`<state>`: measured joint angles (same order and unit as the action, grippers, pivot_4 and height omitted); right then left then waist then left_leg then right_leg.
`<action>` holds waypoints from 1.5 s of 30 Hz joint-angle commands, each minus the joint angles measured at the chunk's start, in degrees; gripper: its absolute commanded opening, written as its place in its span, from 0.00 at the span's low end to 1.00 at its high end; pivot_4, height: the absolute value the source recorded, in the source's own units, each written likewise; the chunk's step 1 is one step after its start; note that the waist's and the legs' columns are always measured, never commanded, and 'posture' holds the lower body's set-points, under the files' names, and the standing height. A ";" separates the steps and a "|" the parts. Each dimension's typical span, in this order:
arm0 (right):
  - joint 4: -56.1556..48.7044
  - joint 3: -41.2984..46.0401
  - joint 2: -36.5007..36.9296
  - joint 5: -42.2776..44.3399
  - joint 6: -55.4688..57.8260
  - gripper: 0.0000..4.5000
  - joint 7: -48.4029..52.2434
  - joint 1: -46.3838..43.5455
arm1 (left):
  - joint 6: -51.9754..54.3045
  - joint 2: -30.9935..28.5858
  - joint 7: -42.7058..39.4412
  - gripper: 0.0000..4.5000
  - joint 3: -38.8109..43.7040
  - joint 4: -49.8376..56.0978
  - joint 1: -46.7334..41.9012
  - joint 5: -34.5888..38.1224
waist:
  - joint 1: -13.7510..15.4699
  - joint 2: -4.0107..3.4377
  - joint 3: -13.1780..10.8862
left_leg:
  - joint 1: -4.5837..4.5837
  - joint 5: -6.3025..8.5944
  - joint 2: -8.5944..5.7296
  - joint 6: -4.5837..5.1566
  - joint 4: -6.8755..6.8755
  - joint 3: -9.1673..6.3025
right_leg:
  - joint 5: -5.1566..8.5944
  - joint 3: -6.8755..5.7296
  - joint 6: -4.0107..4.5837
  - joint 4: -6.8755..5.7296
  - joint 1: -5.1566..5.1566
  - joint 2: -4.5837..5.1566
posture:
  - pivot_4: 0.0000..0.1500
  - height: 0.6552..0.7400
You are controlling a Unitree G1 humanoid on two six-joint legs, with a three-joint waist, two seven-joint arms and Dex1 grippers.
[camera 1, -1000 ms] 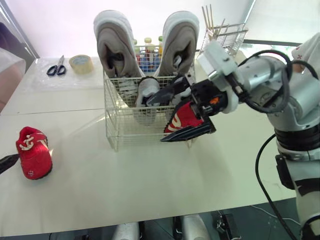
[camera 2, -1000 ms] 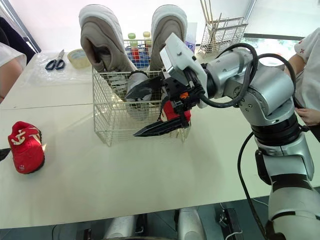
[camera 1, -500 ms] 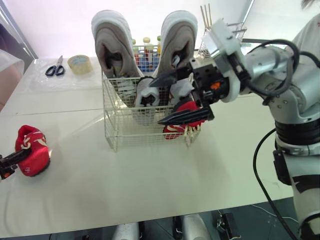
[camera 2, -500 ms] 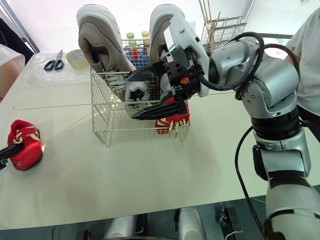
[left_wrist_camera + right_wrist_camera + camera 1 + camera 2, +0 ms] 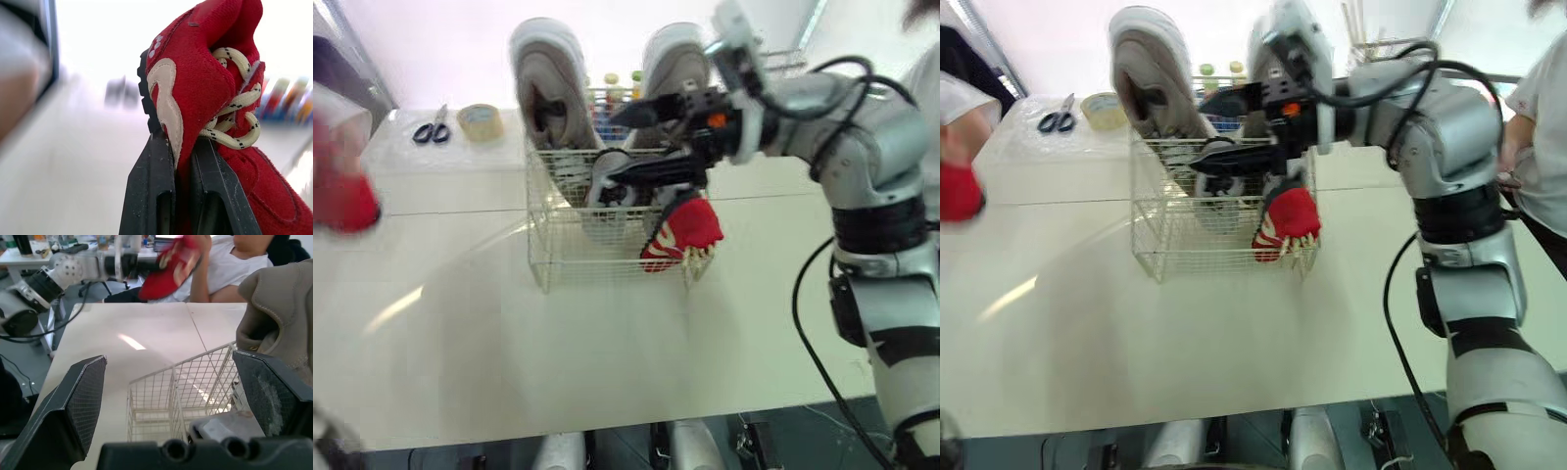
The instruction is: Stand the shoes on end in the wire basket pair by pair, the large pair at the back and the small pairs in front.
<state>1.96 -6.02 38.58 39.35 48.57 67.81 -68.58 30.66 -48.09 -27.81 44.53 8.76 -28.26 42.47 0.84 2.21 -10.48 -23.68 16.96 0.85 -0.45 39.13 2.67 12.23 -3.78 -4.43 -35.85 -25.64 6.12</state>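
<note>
The white wire basket [image 5: 558,259] holds two large beige shoes [image 5: 548,88] on end at the back and two small grey shoes [image 5: 605,186] in front of them. One small red shoe [image 5: 683,230] stands at the basket's front right corner. My right gripper [image 5: 644,143] hangs open above the basket's front part with nothing between its fingers. The other red shoe [image 5: 195,73] is up in the air at the far left [image 5: 342,201]; my left gripper [image 5: 181,161] is shut on its side, near the laces.
Scissors [image 5: 431,132] and a tape roll [image 5: 481,119] lie at the back left. Bottles [image 5: 612,86] stand behind the basket, and a wire rack [image 5: 1391,54] sits at the back right. People stand at the table's left [image 5: 960,108] and right [image 5: 1542,98] sides.
My left gripper shut on the red shoe that lay on the table and lifted it. My right gripper rose from the red shoe at the basket's front corner, still open.
</note>
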 commanded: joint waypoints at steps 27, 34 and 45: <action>-9.26 20.24 20.60 13.09 15.88 1.00 2.25 22.08 | -18.56 26.35 10.85 0.01 -39.02 27.47 10.88 -15.91 | -0.04 -1.57 0.20 | 0.46 0.62 -0.84 1.49 0.81 0.30 | -0.56 -0.66 -1.05 0.65 0.67 0.41 | 1.00 1.00; -15.50 22.39 22.52 16.20 18.80 1.00 -2.00 27.34 | -27.62 28.22 6.28 0.01 -43.43 20.11 12.59 -23.42 | 0.34 -1.57 0.20 | 0.42 0.72 -0.86 1.67 0.92 0.23 | -0.56 -0.68 -1.05 0.71 0.77 0.46 | 1.00 1.00; -26.75 28.69 21.93 26.58 24.02 1.00 -11.83 35.90 | -40.79 30.23 2.76 0.01 -47.04 6.80 13.85 -32.40 | 0.93 -1.58 0.22 | 0.48 0.74 -0.83 1.72 0.93 0.24 | -0.57 -0.74 -1.06 0.71 0.83 0.49 | 1.00 1.00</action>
<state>-22.78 19.21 60.54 62.23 71.69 58.22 -32.54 -6.78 -17.96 -24.84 -1.76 17.14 -15.40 12.56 1.77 0.64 -10.25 -23.19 17.70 0.01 1.27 40.06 2.91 11.66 -4.52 -5.48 -35.14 -24.81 6.61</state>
